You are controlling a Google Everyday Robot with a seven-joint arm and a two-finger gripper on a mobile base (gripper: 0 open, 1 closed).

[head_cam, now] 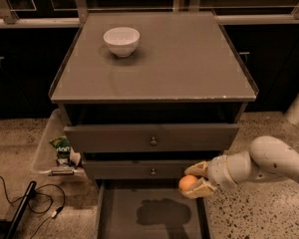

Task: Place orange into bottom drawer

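Your gripper (191, 181) grips the orange (187, 183) between its fingers, above the right side of the open bottom drawer (118, 217) (a shadow darkens the drawer floor beneath).

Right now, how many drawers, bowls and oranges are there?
Drawers: 3, the top drawer, middle drawer and open bottom drawer
Bowls: 1, the white bowl on the cabinet top
Oranges: 1, the orange gripped by the end effector over the bottom drawer
Total: 5
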